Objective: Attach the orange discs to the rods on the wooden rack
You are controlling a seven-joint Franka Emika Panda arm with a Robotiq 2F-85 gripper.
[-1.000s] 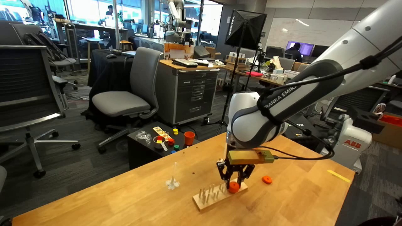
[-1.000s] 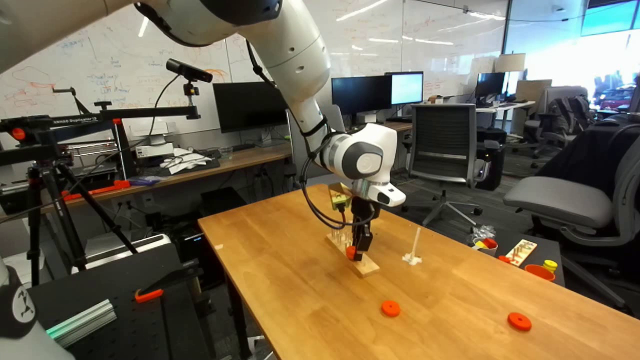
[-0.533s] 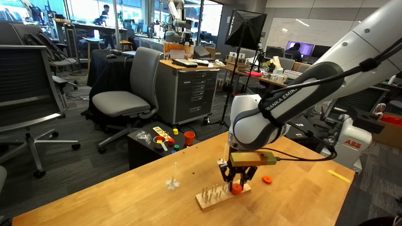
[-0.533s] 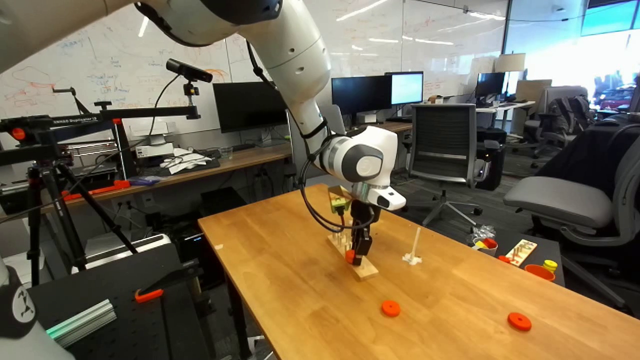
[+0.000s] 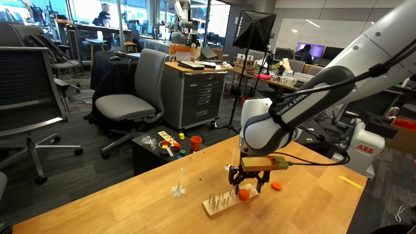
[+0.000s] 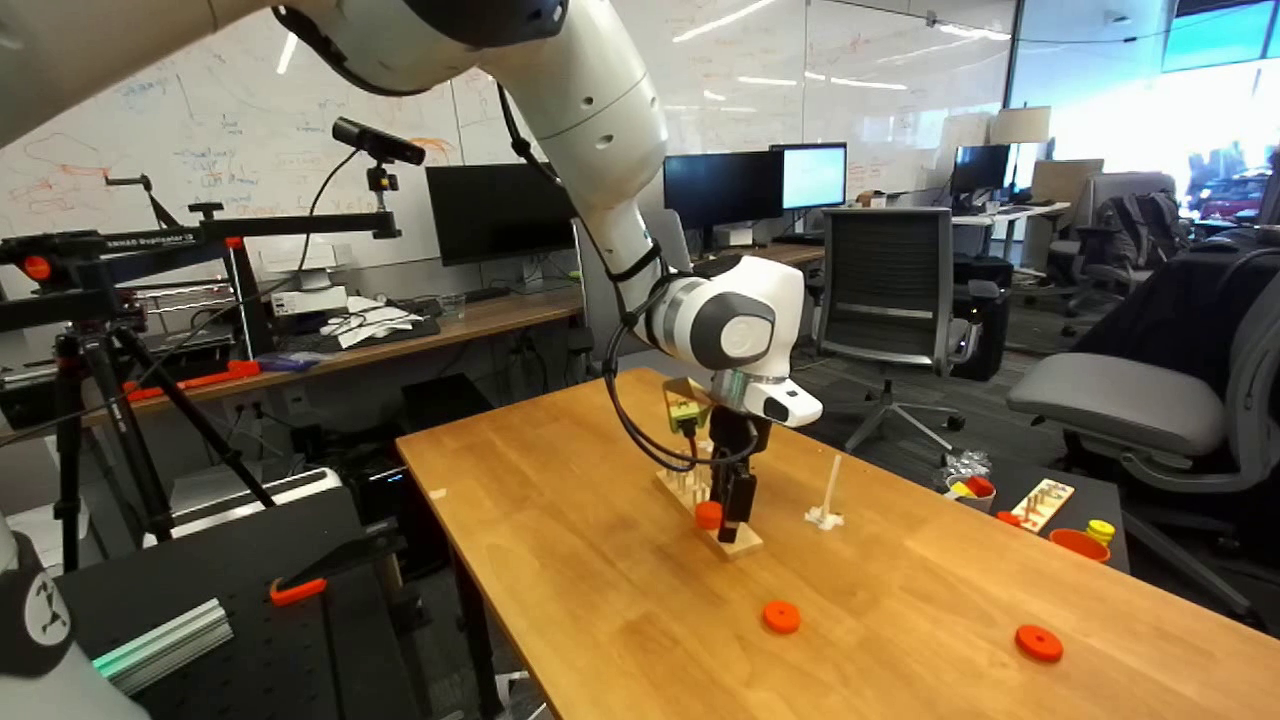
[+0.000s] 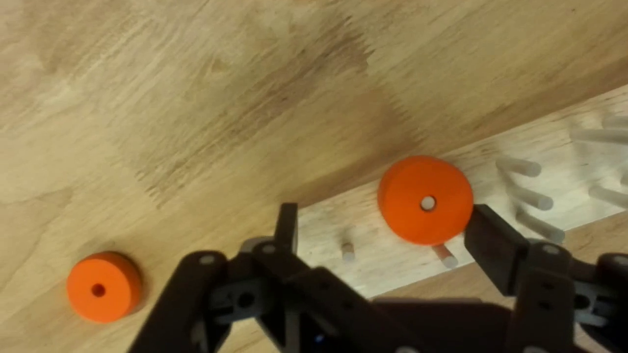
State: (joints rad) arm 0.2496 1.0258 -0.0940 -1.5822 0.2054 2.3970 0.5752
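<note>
Spread apart since the earlier frame, the 2 fingers (image 7: pixel 286 226) of my gripper (image 5: pixel 247 191) have released the orange disc (image 5: pixel 243 194) they were pinching. The disc now sits around a rod of the wooden rack (image 7: pixel 363 218); looking down through my wrist view, I see a pale rod tip (image 7: pixel 428 203) showing in its centre hole. Whether it lies flat against the rack's base I cannot tell. A finger stands to the left of the disc, with a short rod (image 7: pixel 348 251) between them; the finger to the right is close against the disc's edge, and I cannot tell whether it touches. More rods (image 7: pixel 520 166) rise at the right. In an exterior view, the rack lies on the wooden table (image 5: pixel 130 204), disc toward its right end, with my white arm (image 5: pixel 373 55) reaching in from the upper right. Off the rack's near end, in an exterior view, lies a loose orange disc (image 6: pixel 781 616), with another loose disc (image 6: pixel 1039 643) farther right. Beyond the table's far edge, a low black stand (image 5: pixel 148 165) carries an orange cup (image 5: pixel 195 143) and small coloured pieces (image 5: pixel 181 136).
</note>
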